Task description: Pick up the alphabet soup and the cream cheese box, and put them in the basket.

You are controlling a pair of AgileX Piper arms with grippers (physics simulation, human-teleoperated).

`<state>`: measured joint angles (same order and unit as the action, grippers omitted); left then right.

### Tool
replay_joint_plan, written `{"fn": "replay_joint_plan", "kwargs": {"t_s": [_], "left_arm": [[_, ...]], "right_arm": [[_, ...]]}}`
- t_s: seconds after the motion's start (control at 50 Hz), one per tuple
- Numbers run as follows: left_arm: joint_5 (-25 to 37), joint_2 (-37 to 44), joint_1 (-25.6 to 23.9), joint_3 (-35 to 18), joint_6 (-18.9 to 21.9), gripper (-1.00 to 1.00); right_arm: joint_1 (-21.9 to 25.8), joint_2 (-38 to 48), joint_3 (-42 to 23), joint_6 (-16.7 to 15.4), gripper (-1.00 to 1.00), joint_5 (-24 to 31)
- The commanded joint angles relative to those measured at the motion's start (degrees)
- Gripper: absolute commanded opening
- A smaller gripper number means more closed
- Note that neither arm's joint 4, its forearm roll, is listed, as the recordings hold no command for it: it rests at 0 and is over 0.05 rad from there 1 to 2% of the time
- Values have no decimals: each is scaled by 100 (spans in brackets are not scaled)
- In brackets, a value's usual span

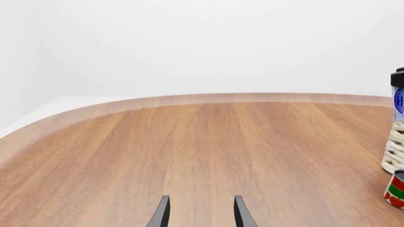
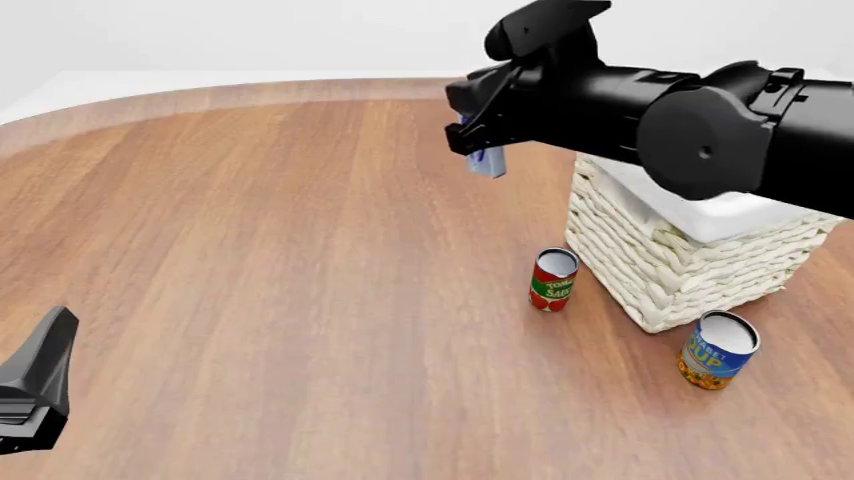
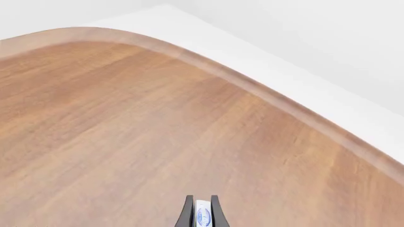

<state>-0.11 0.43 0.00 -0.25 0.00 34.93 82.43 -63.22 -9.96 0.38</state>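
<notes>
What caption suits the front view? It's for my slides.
Right gripper holds the cream cheese box aloft beside the basket; alphabet soup waits on the table.

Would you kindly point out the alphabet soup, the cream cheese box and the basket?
alphabet soup (image 2: 719,351): front view, on its label.
cream cheese box (image 2: 487,159): front view, on its blue-white face below the right hand.
basket (image 2: 663,262): front view, on its woven wall.
</notes>
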Motion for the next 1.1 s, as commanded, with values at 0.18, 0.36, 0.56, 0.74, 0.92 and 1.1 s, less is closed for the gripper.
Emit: {"fn": "replay_joint_plan", "kwargs": {"t_s": [0.18, 0.36, 0.56, 0.74, 0.92, 1.1], "left_arm": [[0, 0, 0, 0, 0, 100], [0, 0, 0, 0, 0, 100], [0, 0, 0, 0, 0, 100], [0, 0, 0, 0, 0, 100], [0, 0, 0, 0, 0, 100], [0, 0, 0, 0, 0, 100]], "right_arm": [[-285, -527, -154, -69, -100, 590], [-408, -659, -175, -113, -100, 703], [-577, -688, -256, -283, -100, 881], [-657, -778, -216, -402, -100, 1079], [-871, -989, -264, -520, -100, 1262], [-1031, -1182, -399, -787, -100, 1606]]}}
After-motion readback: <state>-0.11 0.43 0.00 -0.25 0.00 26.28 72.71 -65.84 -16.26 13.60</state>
